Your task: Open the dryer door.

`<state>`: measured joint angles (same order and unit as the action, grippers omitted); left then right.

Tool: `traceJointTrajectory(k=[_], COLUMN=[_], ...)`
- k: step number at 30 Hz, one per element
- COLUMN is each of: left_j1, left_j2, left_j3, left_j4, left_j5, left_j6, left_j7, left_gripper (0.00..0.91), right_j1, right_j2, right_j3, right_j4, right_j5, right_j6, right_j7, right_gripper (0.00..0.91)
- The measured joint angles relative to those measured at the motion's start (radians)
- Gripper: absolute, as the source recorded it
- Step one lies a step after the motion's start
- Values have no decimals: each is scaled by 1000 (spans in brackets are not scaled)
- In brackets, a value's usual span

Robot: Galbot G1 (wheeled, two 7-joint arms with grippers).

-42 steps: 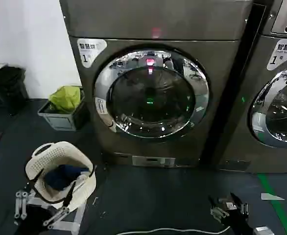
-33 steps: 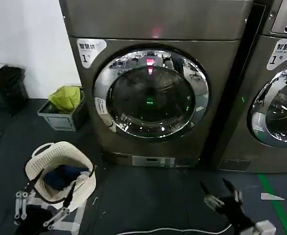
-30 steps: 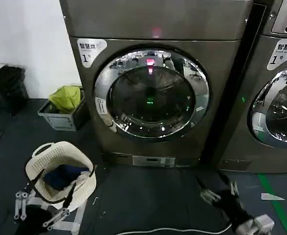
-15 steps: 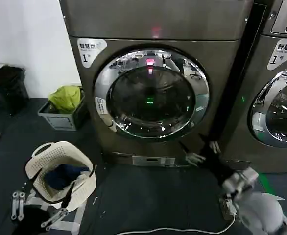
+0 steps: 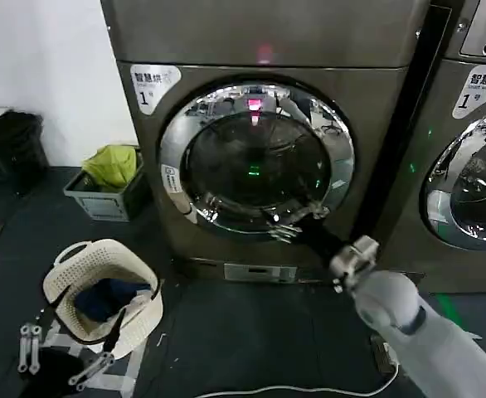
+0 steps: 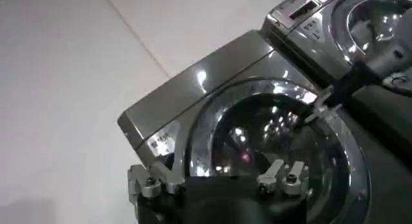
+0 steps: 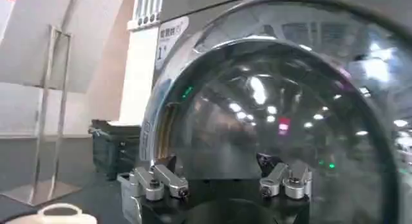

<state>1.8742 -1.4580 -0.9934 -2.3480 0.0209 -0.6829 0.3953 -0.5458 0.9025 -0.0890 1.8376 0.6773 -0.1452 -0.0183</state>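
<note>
**Right end effector at the lower rim of the closed dryer door**

The dryer [image 5: 260, 50], a bronze-grey front-loader with a white label marked "1" at its upper left, stands against the wall with a red light glowing on its upper panel. The dryer door [image 5: 256, 157] sits shut in the machine's front, its chrome rim flush around the dark glass.

The right end effector [image 5: 291, 224] reaches up from the lower right of the head view and is at the lower right part of the chrome rim, its fingers spread apart; whether they touch the rim cannot be told. In the right wrist view the end effector [image 7: 222, 174] faces the dark glass close up, with its two fingers well apart.

The left end effector [image 5: 29, 352] hangs low near the floor at the robot's left, just beside a white laundry basket [image 5: 102, 294] holding dark blue cloth; in the left wrist view its fingers [image 6: 149, 183] stand apart.

A grey bin [image 5: 102, 203] with a yellow-green bag stands left of the dryer. A neighbouring machine [image 5: 467, 166] stands to the right.
</note>
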Motion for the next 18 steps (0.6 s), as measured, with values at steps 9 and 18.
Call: traceJointTrajectory(k=[9, 18], left_j1=[0, -1], left_j2=[-2, -4], left_j3=[-1, 0], left_j4=[0, 4], left_j5=[2, 4], left_j6=[0, 0], left_j7=[0, 0], left_gripper=[907, 907], right_j1=[128, 184], right_j2=[57, 117], right_j3=[-110, -169], right_j4=[-100, -165], right_j5=[0, -6], right_j6=[-6, -28], right_j7=[19, 55], right_gripper=[907, 907])
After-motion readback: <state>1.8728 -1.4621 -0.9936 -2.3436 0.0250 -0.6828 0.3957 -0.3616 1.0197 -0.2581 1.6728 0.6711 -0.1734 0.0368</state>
